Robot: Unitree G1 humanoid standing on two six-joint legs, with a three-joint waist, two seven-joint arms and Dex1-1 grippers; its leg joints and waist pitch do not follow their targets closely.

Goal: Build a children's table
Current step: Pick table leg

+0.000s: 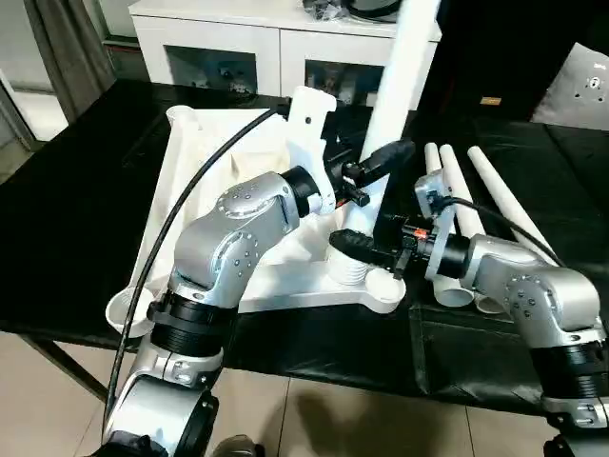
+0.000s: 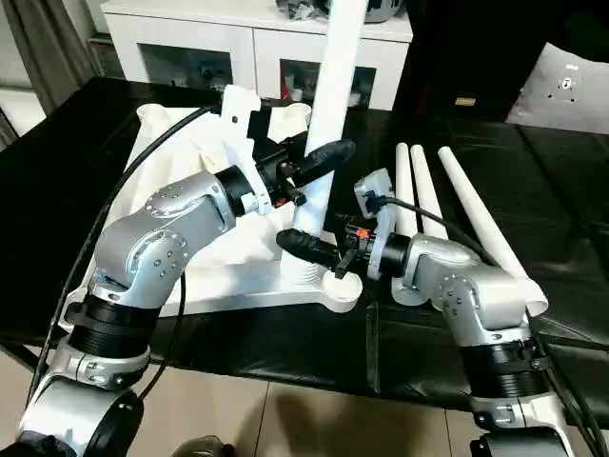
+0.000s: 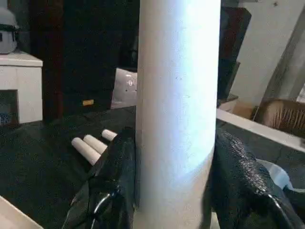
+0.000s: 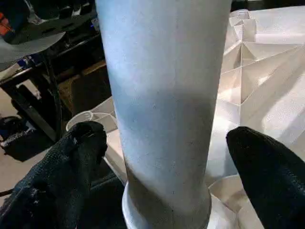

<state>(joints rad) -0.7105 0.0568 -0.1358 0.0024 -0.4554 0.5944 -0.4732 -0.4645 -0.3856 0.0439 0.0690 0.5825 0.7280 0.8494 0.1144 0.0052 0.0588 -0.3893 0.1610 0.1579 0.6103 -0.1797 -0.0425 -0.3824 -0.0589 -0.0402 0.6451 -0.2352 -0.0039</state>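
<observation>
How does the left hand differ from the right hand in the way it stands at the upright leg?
The left hand is shut on the upright leg, its fingers pressing the tube; the right hand is open, with its fingers apart from the tube. The left hand sits higher on the leg; the right hand is low, near the corner socket. Both straddle the same leg.

no readable text, labels or numbers

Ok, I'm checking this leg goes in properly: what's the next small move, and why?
Probably close the right gripper on the upright leg near its socket: its fingers stand apart on either side, while the left gripper already clasps it higher.
</observation>
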